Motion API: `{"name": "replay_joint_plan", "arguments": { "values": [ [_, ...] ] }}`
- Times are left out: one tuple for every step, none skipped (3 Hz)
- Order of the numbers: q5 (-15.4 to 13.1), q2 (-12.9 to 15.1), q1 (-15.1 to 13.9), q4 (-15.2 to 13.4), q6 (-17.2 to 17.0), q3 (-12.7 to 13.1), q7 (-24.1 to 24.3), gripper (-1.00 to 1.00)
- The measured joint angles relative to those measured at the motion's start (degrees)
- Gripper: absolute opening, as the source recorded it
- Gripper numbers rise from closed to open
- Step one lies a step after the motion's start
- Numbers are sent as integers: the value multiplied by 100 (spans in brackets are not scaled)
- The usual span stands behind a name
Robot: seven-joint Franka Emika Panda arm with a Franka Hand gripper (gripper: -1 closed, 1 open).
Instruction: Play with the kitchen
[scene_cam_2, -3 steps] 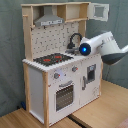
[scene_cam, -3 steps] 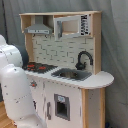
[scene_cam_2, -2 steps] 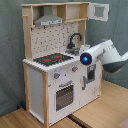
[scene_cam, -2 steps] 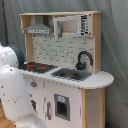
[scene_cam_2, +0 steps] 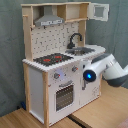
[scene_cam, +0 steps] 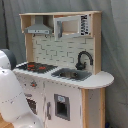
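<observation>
Arm (scene_cam_2: 107,70) now lower than second ago in second exterior view: we see blue-lit end drop from faucet height to front panel, beside knobs. We judge approach to lower cabinet front, maybe door; no contact visible yet. Jaws: we cannot tell, gripper hidden behind arm body.

Kitchen (scene_cam_2: 55,75) stands on wooden floor against grey curtain, unmoved. We note white body, light-wood frame, black-red hob (scene_cam: 35,66), grey hood (scene_cam: 39,29), black faucet (scene_cam: 83,60) over sink (scene_cam: 71,75), oven door (scene_cam_2: 64,96) closed, upper cupboard door (scene_cam_2: 99,12) swung open.
</observation>
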Motion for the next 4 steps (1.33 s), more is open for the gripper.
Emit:
{"name": "replay_joint_plan", "arguments": {
  "values": [
    [223, -326, 306, -218, 370, -184, -196, 100],
    [461, -669, 636, -447, 764, -380, -406, 100],
    [647, -938, 891, -627, 1072, -532, -569, 100],
    [838, -1214, 1152, -810, 1386, -687, -736, 100]
  ]
}}
